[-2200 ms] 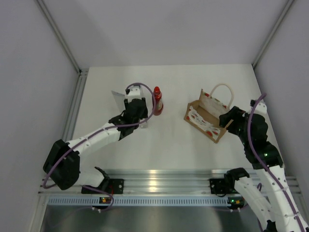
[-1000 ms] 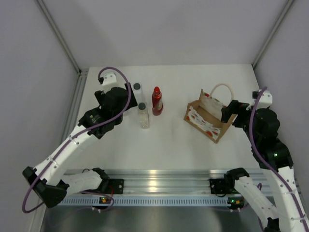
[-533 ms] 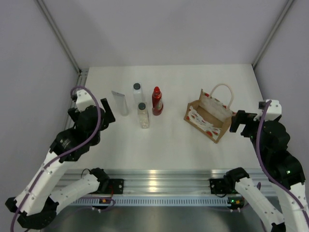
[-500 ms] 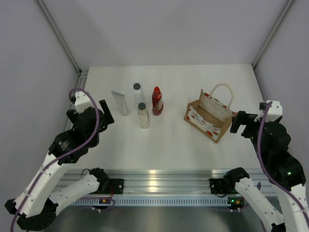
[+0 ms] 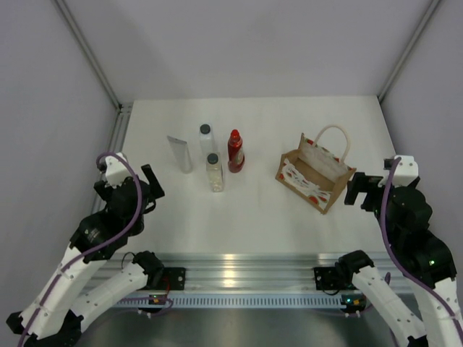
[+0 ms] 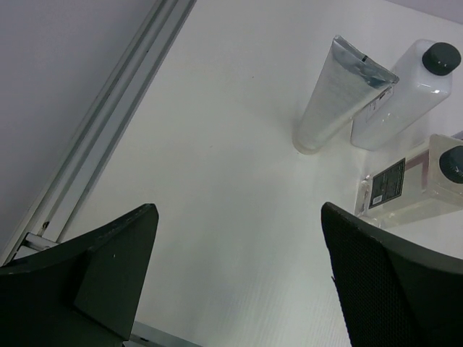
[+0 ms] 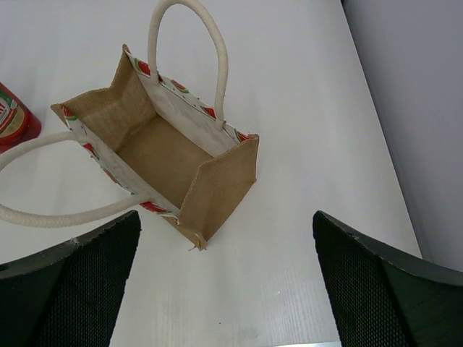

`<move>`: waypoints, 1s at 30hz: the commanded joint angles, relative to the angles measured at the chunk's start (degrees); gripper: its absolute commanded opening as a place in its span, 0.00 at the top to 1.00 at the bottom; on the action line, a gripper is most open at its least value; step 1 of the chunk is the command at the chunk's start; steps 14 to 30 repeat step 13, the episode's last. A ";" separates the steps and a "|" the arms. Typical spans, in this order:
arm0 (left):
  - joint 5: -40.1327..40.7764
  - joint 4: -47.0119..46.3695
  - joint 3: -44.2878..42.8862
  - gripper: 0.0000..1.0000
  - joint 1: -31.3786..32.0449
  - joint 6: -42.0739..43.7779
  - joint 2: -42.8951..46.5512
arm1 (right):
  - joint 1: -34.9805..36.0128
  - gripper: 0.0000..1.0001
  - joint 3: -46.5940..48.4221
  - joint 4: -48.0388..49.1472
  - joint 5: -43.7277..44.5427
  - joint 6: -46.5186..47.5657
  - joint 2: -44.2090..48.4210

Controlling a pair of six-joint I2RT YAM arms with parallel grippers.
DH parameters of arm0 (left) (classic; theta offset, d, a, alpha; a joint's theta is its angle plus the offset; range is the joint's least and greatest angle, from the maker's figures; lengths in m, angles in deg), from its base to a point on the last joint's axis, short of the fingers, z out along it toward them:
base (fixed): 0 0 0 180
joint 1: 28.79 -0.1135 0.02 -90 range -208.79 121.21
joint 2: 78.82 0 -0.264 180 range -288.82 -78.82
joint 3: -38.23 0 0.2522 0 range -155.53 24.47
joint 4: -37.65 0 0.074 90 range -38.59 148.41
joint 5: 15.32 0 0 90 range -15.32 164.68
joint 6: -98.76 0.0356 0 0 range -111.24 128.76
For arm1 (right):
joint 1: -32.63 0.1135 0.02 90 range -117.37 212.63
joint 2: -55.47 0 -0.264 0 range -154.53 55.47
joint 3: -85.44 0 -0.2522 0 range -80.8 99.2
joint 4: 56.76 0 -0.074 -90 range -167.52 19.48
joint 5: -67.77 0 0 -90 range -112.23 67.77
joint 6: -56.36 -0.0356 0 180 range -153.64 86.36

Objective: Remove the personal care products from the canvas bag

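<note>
Four personal care products stand on the table's left half: a white squeeze tube, a whitish bottle with a dark cap, a red bottle and a small clear bottle with a grey cap. The canvas bag stands upright at the right, and its inside shows bare. My left gripper hangs open near the left edge, well short of the tube. Just right of the bag, my right gripper is open and holds nothing.
A metal rail runs along the table's left edge beside the grey wall. Another aluminium rail crosses the near edge between the arm bases. A wall stands close to the right of the bag.
Both arms have drawn back toward the near edge, the left from the bottles toward the left rail, the right away from the bag. Products and bag have not moved.
</note>
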 commanded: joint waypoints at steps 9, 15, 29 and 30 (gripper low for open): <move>3.99 -0.87 1.07 0.02 -0.23 -1.92 0.02 | 1.28 0.01 -1.34 2.18 2.30 -0.51 0.96; 4.17 -0.87 1.07 0.02 -1.45 -2.09 -0.24 | 1.28 0.01 -1.08 2.45 2.57 -0.86 0.08; 4.17 -0.87 1.07 0.02 -1.45 -2.09 -0.24 | 1.28 0.01 -1.08 2.45 2.57 -0.86 0.08; 4.17 -0.87 1.07 0.02 -1.45 -2.09 -0.24 | 1.28 0.01 -1.08 2.45 2.57 -0.86 0.08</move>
